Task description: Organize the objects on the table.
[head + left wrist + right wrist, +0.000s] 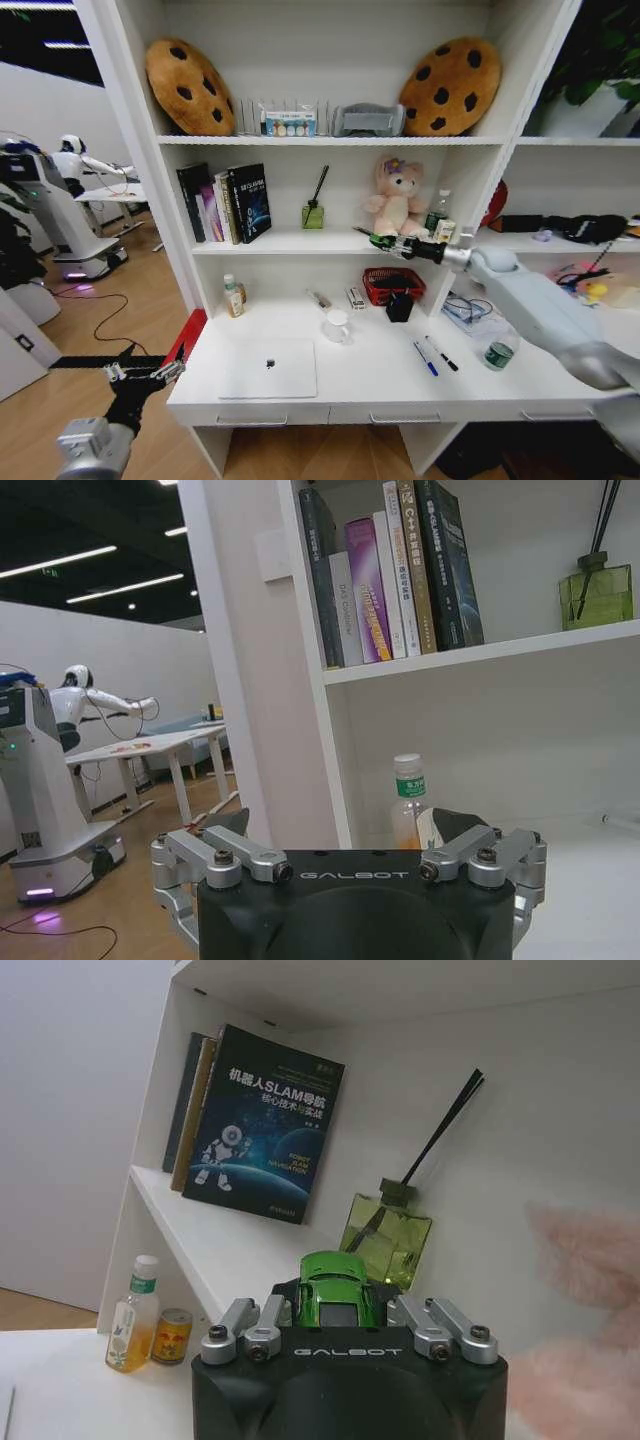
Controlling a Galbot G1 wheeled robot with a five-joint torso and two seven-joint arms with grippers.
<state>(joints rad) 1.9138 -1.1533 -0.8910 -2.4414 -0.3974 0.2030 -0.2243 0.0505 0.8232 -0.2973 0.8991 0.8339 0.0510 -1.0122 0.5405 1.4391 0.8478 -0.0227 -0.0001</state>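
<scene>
Half-hidden green toy car [335, 1290] clenched in right claw [385, 241]; left claw [140, 373] released, off-table.

1. Right arm [540, 305], right side of head view: smooth pale grey shell, silver cylinder joint near the wrist, black wrist section.
2. Left arm [95, 440], lower left of head view: grey ribbed cylinder joint, black forearm.
3. Left gripper [350, 865], bottom of left wrist view: black glossy housing marked "GALBOT", silver metal finger links with dark screws.
4. Right gripper [338, 1310], bottom of right wrist view: same black "GALBOT" housing, silver links, dark screws.
</scene>
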